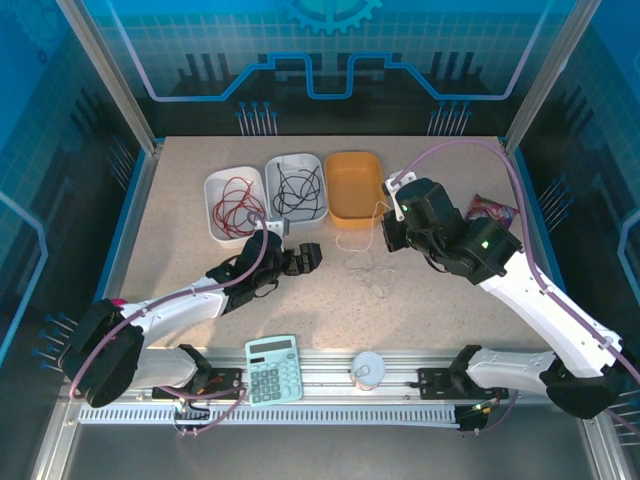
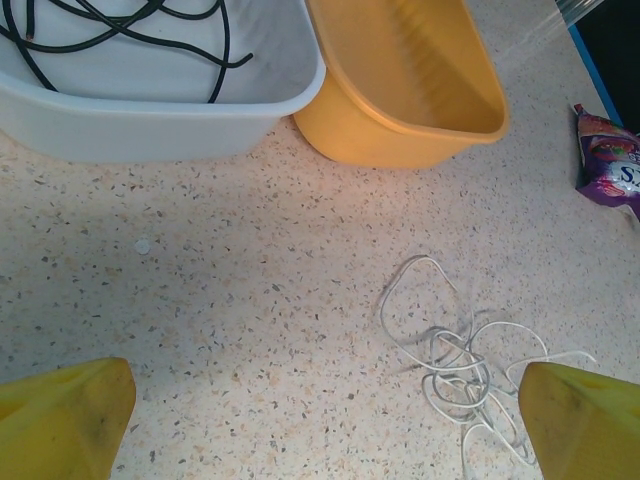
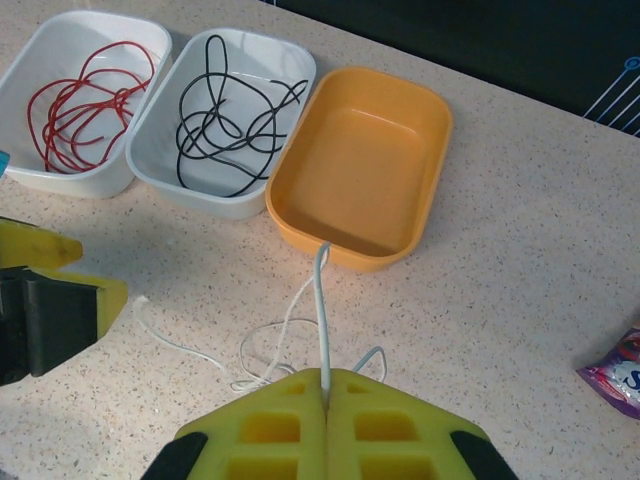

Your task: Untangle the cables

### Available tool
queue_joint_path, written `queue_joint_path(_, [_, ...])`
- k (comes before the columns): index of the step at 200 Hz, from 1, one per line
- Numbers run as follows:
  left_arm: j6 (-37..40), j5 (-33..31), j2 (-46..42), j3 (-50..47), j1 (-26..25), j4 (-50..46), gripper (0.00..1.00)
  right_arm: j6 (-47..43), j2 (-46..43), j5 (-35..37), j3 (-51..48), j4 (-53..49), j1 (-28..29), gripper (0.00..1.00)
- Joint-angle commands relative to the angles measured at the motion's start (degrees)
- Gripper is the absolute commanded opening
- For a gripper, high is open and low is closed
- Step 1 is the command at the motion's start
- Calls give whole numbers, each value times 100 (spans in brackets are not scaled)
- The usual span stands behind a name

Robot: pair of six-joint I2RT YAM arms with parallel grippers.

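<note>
A red cable [image 3: 85, 105] lies coiled in the left white bin [image 1: 215, 185], and a black cable [image 3: 225, 115] in the middle white bin [image 1: 318, 165]. Beside them stands an orange bin [image 3: 345, 258] with nothing in it. My right gripper [image 3: 326, 385] is shut on a thin white cable [image 3: 321, 300], which rises from the jaws toward the orange bin's near rim. The rest of that cable lies in loose tangled loops on the table [image 2: 460, 360]. My left gripper [image 2: 325, 420] hangs open over bare table, just left of those loops, with nothing between its fingers.
A purple snack packet [image 1: 492, 210] lies at the right edge of the table. A calculator [image 1: 272, 368] and a small white roll [image 1: 367, 370] sit on the front rail. The speckled tabletop [image 1: 180, 270] is bare on the left.
</note>
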Motion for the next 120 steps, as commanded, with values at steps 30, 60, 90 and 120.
queue_joint_path(30, [126, -1, -173, 93, 36, 15, 99, -283, 95, 36, 217, 433, 33, 0])
queue_joint_path(60, [119, -39, -313, 35, 50, -40, 99, -444, 389, 199, 280, 804, -80, 0])
queue_joint_path(90, [87, -105, -493, -50, 59, -119, 99, -612, 750, 251, 411, 1206, -287, 0])
queue_joint_path(120, [66, -253, -706, -148, 62, -151, 99, -731, 1153, 177, 636, 1513, -572, 0])
